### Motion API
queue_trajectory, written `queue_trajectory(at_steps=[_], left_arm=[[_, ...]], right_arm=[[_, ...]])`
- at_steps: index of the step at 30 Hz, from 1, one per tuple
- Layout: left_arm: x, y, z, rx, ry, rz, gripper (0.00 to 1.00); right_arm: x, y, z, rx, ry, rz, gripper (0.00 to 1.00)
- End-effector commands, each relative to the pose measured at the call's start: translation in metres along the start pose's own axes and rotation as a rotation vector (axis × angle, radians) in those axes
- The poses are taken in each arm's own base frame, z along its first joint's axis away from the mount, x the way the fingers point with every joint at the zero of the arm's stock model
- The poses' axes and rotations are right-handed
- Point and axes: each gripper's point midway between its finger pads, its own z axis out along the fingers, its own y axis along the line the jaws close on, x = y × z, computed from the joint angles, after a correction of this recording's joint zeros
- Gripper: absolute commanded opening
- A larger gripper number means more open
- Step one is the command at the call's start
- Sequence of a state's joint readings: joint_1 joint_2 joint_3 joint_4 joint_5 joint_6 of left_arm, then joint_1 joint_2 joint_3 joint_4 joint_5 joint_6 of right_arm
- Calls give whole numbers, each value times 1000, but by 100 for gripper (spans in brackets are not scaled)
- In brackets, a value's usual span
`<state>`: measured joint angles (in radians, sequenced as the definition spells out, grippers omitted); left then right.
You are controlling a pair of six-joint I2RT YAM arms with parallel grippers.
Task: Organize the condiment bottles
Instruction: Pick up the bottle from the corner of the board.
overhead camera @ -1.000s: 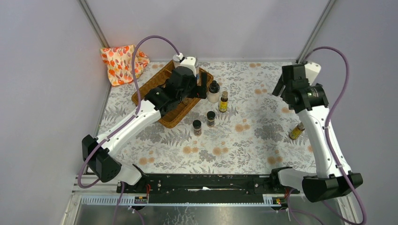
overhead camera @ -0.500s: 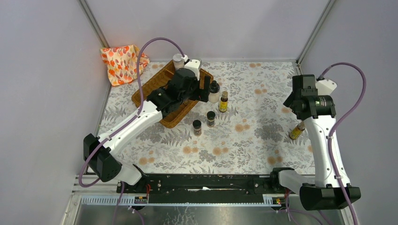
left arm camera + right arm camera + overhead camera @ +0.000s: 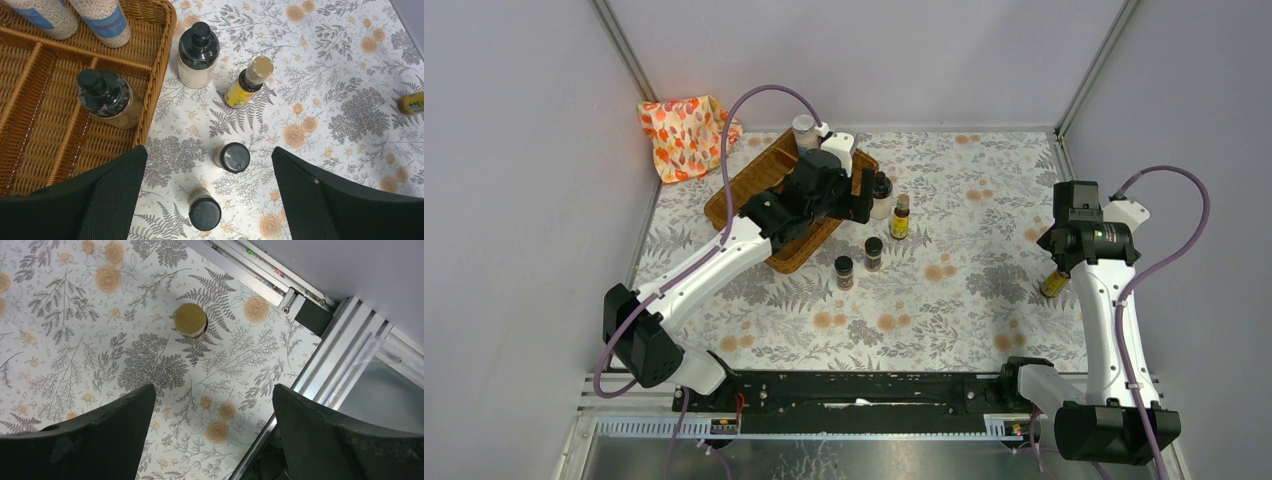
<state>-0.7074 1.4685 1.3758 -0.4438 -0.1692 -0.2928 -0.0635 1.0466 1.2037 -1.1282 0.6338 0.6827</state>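
Surface: floral cover. Tray at far left, cloth in corner behind it. Left fingers spread, empty, above tray's right rim. Right fingers spread, empty, over lone yellow bottle, upright near surface's right edge. In tray: two white jars at far end, dark jar nearer. Just outside rim: outer jar, black-capped, second yellow bottle beside it. Nearer: two spice jars, apart, upright.

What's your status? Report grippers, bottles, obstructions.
Left gripper open, empty. Right gripper open near tan-capped yellow bottle. Four more outside brown wicker tray. Nothing blocking.
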Motion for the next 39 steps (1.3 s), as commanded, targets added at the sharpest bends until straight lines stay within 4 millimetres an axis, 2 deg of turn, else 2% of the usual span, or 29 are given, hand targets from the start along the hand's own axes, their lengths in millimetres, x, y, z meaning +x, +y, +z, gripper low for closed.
queue_trajectory(at_steps=[1, 6, 11, 24, 39], left_arm=[[-4, -9, 1, 38, -28, 26, 99], [-3, -10, 1, 39, -22, 37, 99], [0, -9, 1, 40, -17, 39, 99], [3, -7, -4, 35, -20, 36, 99], [6, -6, -4, 30, -16, 40, 99]], right_arm=[[5, 8, 15, -1, 10, 87, 93], [10, 22, 33, -6, 34, 111, 92], [5, 31, 43, 3, 31, 125, 91], [4, 19, 59, 71, 31, 142, 88], [11, 25, 86, 81, 68, 183, 82]])
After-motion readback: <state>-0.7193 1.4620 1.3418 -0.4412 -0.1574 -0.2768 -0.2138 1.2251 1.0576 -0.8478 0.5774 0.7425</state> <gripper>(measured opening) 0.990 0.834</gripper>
